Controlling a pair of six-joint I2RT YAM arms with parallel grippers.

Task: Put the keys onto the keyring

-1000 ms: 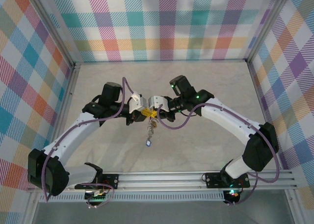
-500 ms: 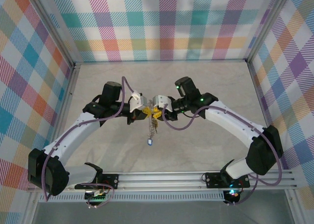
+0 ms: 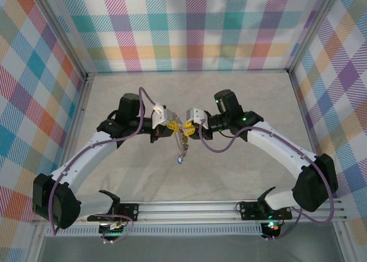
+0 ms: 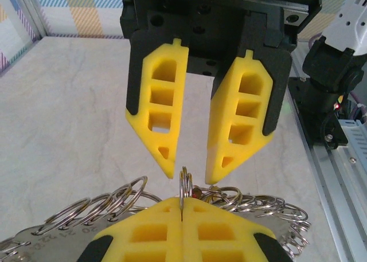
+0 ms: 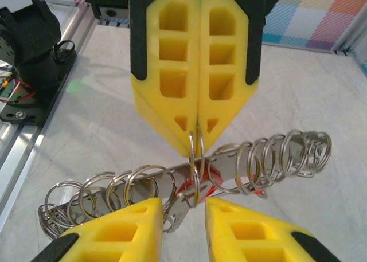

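Keyring [image 4: 183, 183] is pinched tight in my left hand [image 4: 182, 203]; right hand [image 4: 190, 172] open either side, keys [image 3: 181, 151] dangling.

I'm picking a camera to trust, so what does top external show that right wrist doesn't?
Top external gives the left arm and right arm whole, plus a blue tag dangling over the table. Right wrist gives detail: the left end effector shut on a thin ring, the right end effector open, split rings strung along a metal strip. Shared: both end effectors facing tip to tip.
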